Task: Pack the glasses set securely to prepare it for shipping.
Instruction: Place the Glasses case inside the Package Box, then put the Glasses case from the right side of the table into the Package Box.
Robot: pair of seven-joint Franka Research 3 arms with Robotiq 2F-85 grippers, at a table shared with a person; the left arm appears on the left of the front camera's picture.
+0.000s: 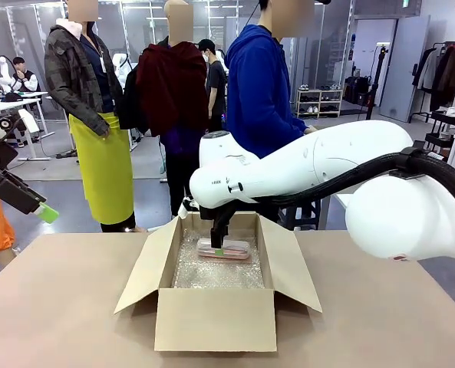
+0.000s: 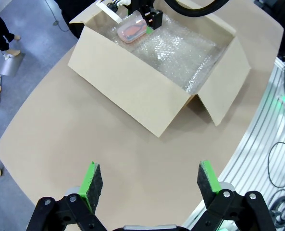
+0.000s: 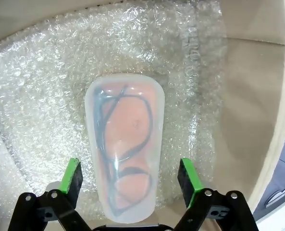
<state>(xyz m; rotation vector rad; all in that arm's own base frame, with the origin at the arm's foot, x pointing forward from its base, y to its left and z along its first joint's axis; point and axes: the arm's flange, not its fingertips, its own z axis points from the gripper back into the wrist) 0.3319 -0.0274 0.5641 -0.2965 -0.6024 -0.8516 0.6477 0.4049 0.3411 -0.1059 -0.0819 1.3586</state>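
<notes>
A pale pink eyeglass case (image 3: 125,144) with a translucent top lies on the bubble wrap (image 3: 46,96) inside the open cardboard box (image 1: 215,318). Dark glasses show through its lid. My right gripper (image 3: 130,178) stands open astride the near end of the case, its green pads (image 3: 71,177) apart from both sides. From the front, the right gripper (image 1: 218,244) reaches down into the box over the pink case (image 1: 225,248). At the left edge, my left gripper (image 1: 39,207) hangs above the table. In its own view the left gripper (image 2: 149,180) is open and holds nothing, with the box (image 2: 132,89) ahead.
The box flaps (image 1: 139,268) fold outward on both sides. Bare brown table (image 1: 58,307) surrounds the box. A person in a blue hoodie (image 1: 258,77) stands at the far side, behind the right arm (image 1: 311,161). The table edge (image 2: 238,159) runs close to the left gripper.
</notes>
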